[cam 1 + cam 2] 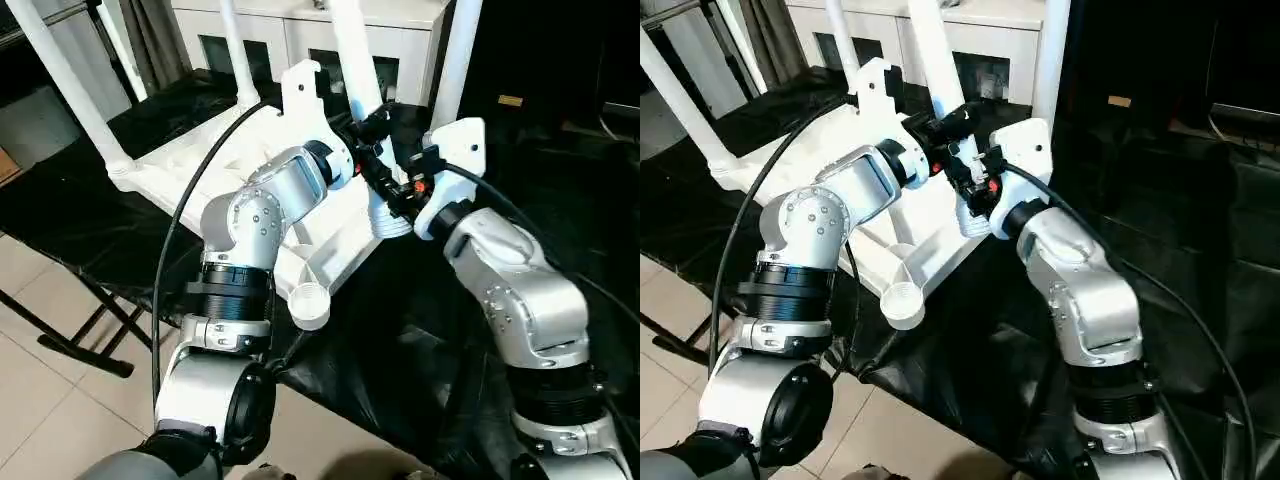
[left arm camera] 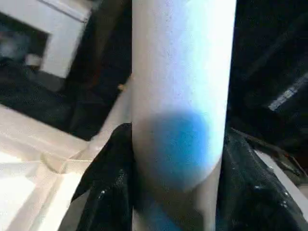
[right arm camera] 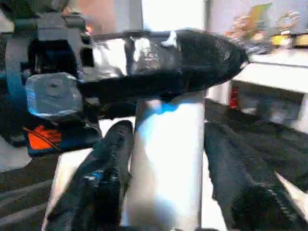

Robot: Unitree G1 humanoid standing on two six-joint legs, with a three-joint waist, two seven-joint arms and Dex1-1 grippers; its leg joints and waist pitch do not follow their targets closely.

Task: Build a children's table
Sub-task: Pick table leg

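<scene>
- Four white legs belong to this build; three of them stand upright in corner sockets of the tabletop [image 1: 215, 160], which lies underside up, ribs showing, on the black-covered work table [image 1: 60, 215].
- Fourth leg [image 1: 352, 55]: it is held in the air, its lower end in no socket. It is not yet seated, since that end shows free below both grippers.
- Left gripper [image 1: 372, 135]: clenched around the fourth leg in mid-air; the left wrist view shows the tube between the two black fingers [image 2: 103, 192].
- Right gripper [image 1: 400, 190]: also clamped on the same leg, just below the left gripper and nearer its lower end; the right wrist view shows a finger [image 3: 98, 180] on each side of the tube.
- One open socket [image 1: 310, 303] shows at the tabletop's near edge, on the side toward the robot's body, with no leg in it.
- Step in hand, as a judgement: seating the leg held by both grippers into its corner socket.
- Next move, as a judgement: it calls for gripping the tube well and carrying it over to the open near socket, while the tabletop stays flat on the work table.
- White glass-door cabinet [image 1: 300, 40]: stands beyond the tabletop's far edge.
</scene>
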